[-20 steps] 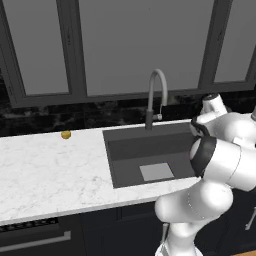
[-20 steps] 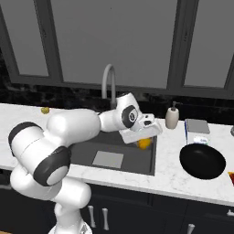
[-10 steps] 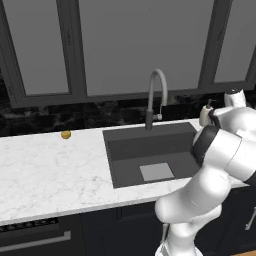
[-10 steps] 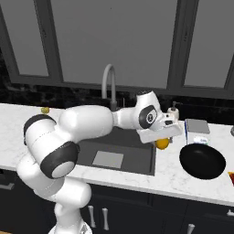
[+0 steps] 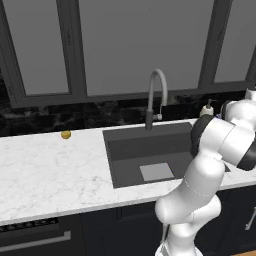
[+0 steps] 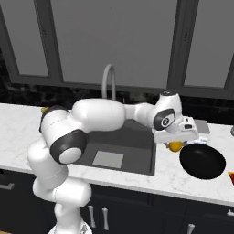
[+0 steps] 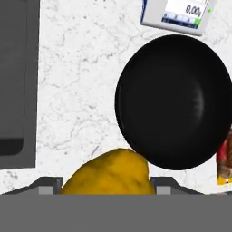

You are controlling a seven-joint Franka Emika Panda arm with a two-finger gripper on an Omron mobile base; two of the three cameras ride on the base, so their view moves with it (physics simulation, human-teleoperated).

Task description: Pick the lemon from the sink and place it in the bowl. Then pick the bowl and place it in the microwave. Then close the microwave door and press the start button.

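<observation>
Pincer (image 6: 175, 145) grips lemon (image 7: 108, 174) beside bowl (image 7: 174, 102); scale (image 7: 177, 16) beyond

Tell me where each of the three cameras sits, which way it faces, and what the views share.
Left base view: behind the arm, on its left, looking over the counter and sink; the white arm rises at lower right.
Right base view: behind on the right; the arm crosses the sink, and the hand carries the lemon beside the bowl.
Hand view: looks down on the counter, with the lemon at the bottom.
Shared: bowl and lemon in the right base and hand views.
</observation>
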